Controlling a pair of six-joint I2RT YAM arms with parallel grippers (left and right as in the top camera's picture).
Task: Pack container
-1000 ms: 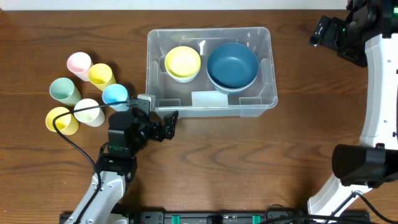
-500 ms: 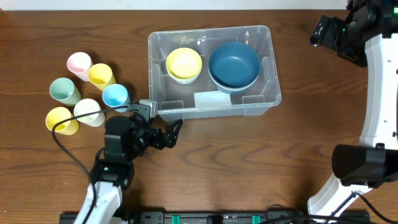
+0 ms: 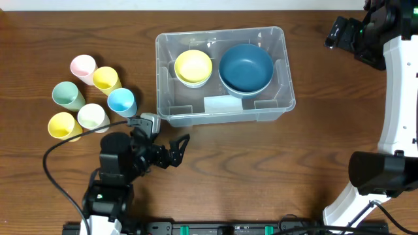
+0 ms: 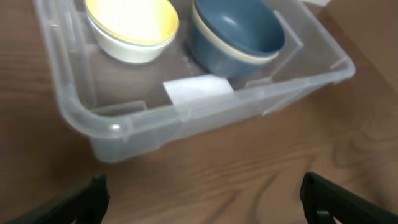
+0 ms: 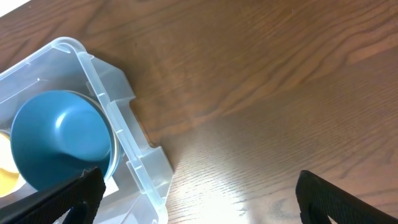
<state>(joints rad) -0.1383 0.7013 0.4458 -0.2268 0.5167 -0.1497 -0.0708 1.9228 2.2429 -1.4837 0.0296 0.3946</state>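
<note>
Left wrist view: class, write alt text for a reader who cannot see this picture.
A clear plastic container sits on a wooden table, holding a yellow bowl and a blue bowl side by side, with a pale label near its front wall. The camera's own dark fingers show at the bottom corners, spread wide and empty.

My container (image 3: pixel 261 112) is a big see-through plastic bin, rectangular with rounded corners, sitting upright and open-topped on the wooden table (image 3: pixel 274 170), a touch askew to the table edge. It lies toward the far middle, long side facing me. There are moulded ledges inside the walls and a pale label (image 3: pixel 221 104) low by the near wall. Inside, a yellow bowl (image 3: pixel 193 67) is at the left and a blue bowl (image 3: pixel 245 68) at the right. My left wrist view shows the near wall (image 4: pixel 137 134) up close, and the right wrist view catches one corner (image 5: pixel 134 155).
</note>
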